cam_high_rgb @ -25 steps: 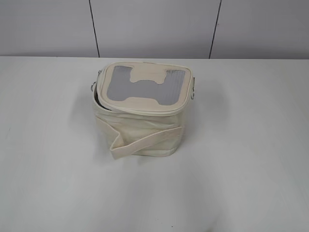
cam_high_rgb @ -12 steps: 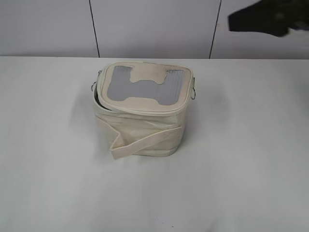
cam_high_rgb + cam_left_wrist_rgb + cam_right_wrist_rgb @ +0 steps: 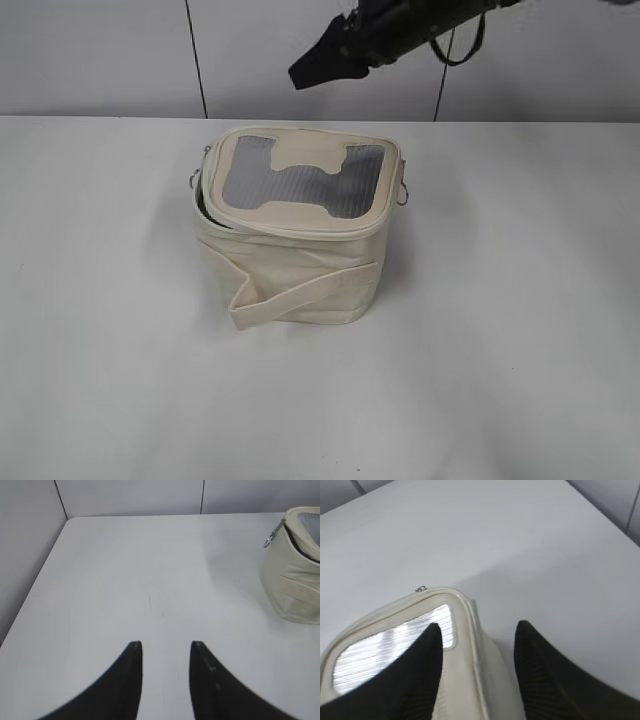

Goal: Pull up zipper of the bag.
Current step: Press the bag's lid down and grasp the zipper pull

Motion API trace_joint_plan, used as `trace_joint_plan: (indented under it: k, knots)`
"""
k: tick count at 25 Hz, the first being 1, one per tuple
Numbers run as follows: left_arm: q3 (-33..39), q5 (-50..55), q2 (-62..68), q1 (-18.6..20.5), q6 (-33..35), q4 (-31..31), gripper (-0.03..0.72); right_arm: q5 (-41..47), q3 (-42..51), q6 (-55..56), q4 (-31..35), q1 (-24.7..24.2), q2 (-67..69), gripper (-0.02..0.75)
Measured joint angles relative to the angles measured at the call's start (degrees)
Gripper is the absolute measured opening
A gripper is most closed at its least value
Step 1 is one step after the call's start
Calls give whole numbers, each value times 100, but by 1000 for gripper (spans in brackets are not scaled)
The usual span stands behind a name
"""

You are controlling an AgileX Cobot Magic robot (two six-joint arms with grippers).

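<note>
Bag (image 3: 296, 230) stands on the table (image 3: 520, 300), lid gaping at its left edge. It sits below the right gripper (image 3: 476, 630), whose jaws are apart, empty, straddling the lid's edge from above. Left gripper (image 3: 165, 652): jaws apart, empty; bag well off to its right.

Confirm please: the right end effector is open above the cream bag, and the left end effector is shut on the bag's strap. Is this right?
Not quite. The right end effector is indeed open above the cream bag, but the left end effector is not on the strap. The left wrist view shows it open over bare table, apart from the bag and holding nothing.
</note>
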Motion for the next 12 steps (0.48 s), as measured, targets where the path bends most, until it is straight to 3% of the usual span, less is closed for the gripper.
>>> trace_joint_plan:
  k: [7,12]
  knots:
    - [0,12,12,0,0,12,246,1078,-2543,1138,-463,275,1792,377]
    - [-60,9,464,0,0,11,247,1236,-2827,1446,-534,397,2003,377]
